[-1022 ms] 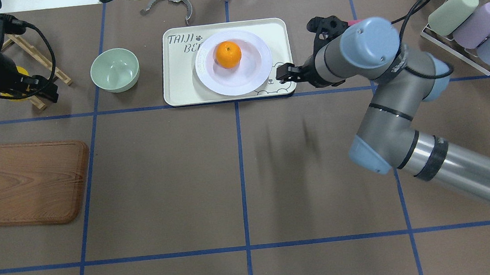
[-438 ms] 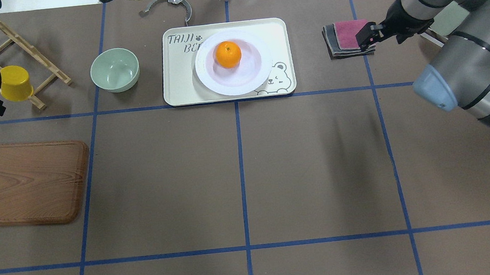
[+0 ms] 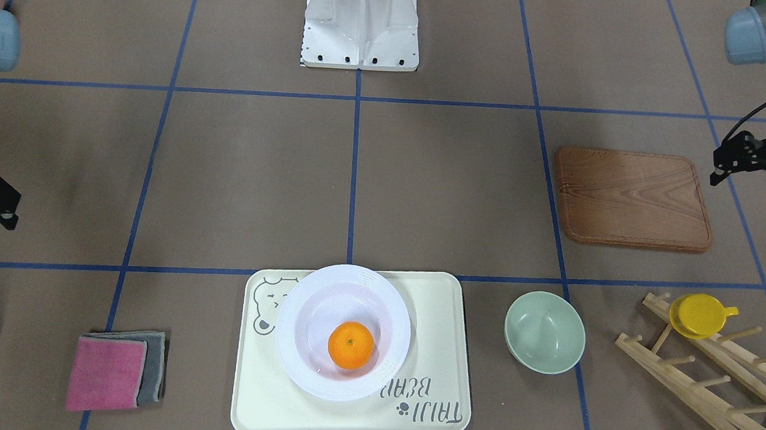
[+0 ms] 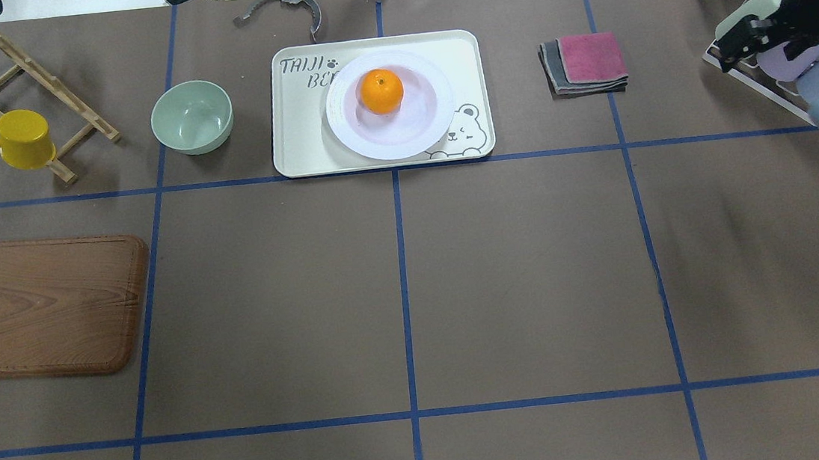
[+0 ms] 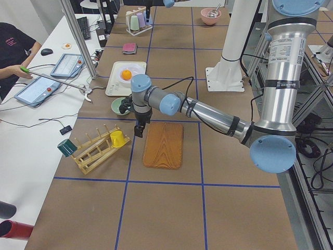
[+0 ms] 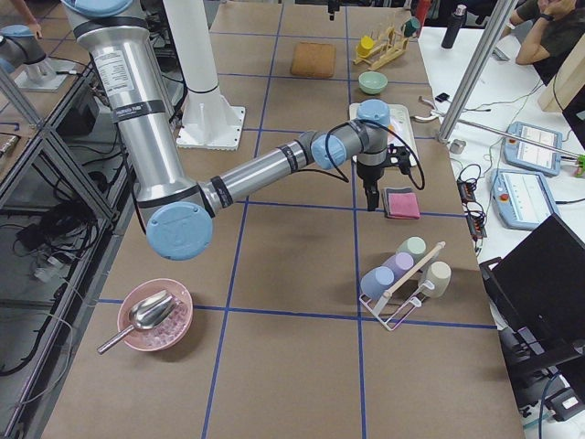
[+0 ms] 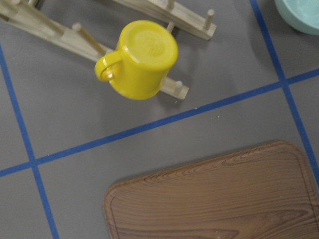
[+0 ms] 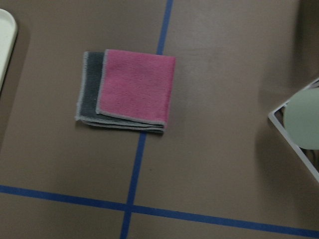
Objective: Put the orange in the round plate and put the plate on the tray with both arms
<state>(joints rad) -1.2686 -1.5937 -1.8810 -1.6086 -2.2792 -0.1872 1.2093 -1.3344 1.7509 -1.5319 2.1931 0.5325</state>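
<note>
The orange (image 4: 381, 91) lies in the middle of the white round plate (image 4: 437, 128), and the plate rests on the cream tray (image 4: 295, 132) at the table's far centre. The front-facing view shows the same orange (image 3: 351, 345), plate (image 3: 296, 323) and tray (image 3: 438, 338). My right gripper (image 4: 729, 53) hangs far to the right over the cup rack, open and empty. Well apart from the tray, my left gripper (image 3: 745, 189) is beyond the wooden board's outer edge, fingers apart, holding nothing. Neither wrist view shows fingers.
A pale green bowl (image 4: 191, 117) sits left of the tray. Further left are a yellow cup (image 4: 21, 139) on a wooden rack (image 4: 79, 111) and a brown board (image 4: 41, 307). Folded pink and grey cloths (image 4: 585, 63) lie right of the tray. Pastel cups (image 6: 402, 265) sit in a wire rack.
My right arm swung from the tray's right edge out to the far right, uncovering the cloths. My left arm drew back past the left edge. Orange, plate and tray stayed put.
</note>
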